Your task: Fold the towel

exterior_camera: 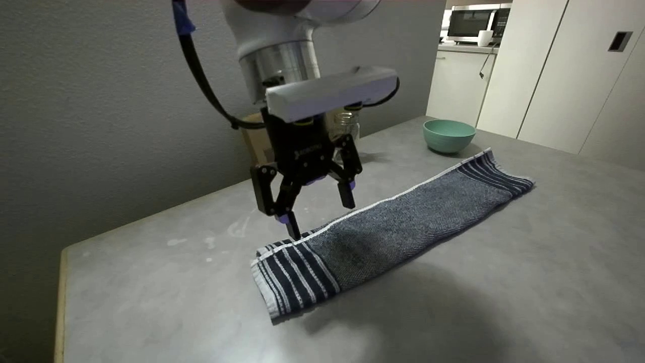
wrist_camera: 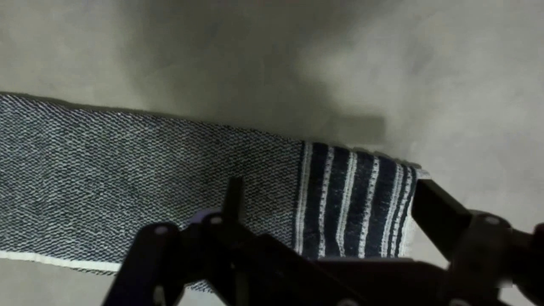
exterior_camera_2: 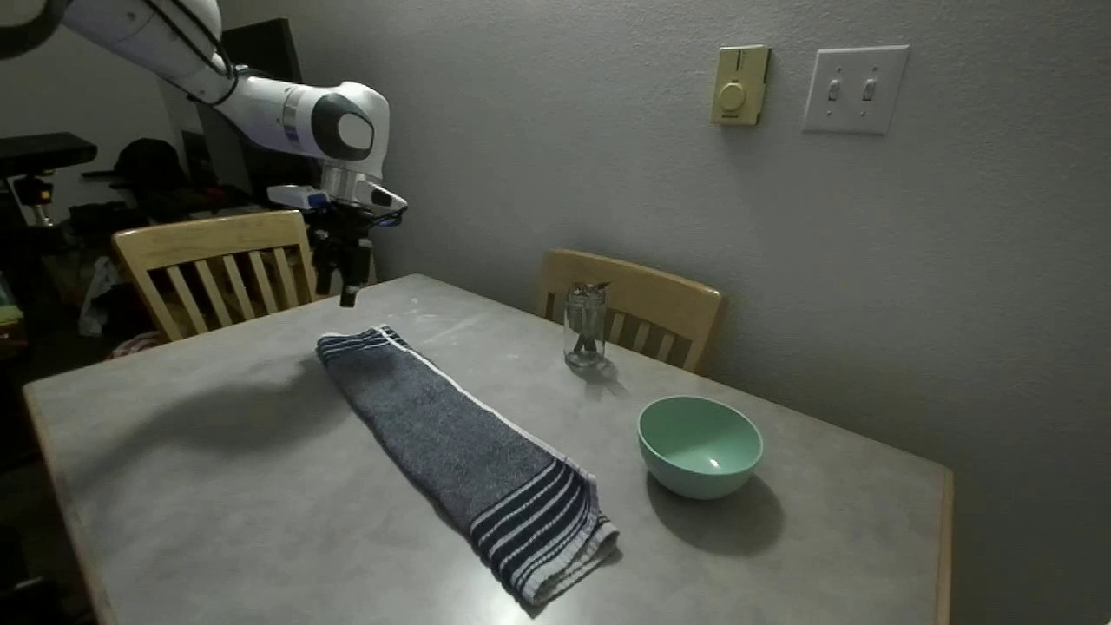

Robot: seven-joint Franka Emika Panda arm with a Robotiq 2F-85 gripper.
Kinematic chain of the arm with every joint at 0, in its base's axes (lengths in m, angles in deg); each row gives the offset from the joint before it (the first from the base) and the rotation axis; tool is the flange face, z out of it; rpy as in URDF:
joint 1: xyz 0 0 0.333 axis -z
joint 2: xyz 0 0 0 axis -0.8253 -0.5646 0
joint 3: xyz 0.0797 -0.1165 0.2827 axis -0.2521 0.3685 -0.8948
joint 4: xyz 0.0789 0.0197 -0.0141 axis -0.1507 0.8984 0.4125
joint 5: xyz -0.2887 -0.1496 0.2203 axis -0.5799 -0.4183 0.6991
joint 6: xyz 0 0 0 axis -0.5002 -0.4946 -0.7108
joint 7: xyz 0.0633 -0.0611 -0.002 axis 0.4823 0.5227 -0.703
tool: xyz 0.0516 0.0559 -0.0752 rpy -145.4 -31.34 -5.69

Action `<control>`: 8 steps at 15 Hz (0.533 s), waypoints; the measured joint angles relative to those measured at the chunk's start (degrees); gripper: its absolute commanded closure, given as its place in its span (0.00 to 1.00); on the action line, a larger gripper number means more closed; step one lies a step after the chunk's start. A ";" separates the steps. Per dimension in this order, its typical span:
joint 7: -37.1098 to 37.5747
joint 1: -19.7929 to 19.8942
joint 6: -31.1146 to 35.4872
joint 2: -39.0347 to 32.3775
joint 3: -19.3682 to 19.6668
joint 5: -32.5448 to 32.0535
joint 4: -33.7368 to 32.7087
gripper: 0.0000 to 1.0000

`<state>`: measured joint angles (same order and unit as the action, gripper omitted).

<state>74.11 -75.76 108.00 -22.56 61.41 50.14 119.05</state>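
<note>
Towel (exterior_camera: 403, 217) lies in long strip on table (exterior_camera: 151, 302); tool (exterior_camera: 321, 217) above one striped end, fingers (exterior_camera: 346, 195) apart.

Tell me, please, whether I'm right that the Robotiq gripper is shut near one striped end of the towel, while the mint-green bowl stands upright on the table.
Not quite: the wrist view shows the Robotiq gripper open, its fingers apart. It is indeed near one striped end of the towel, and the mint-green bowl stands upright on the table.
</note>
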 measured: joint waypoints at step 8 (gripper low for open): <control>0.15 -3.81 -15.50 -14.98 -0.19 -0.46 -22.49 0.00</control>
<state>74.26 -79.58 92.50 -37.54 61.22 49.68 96.56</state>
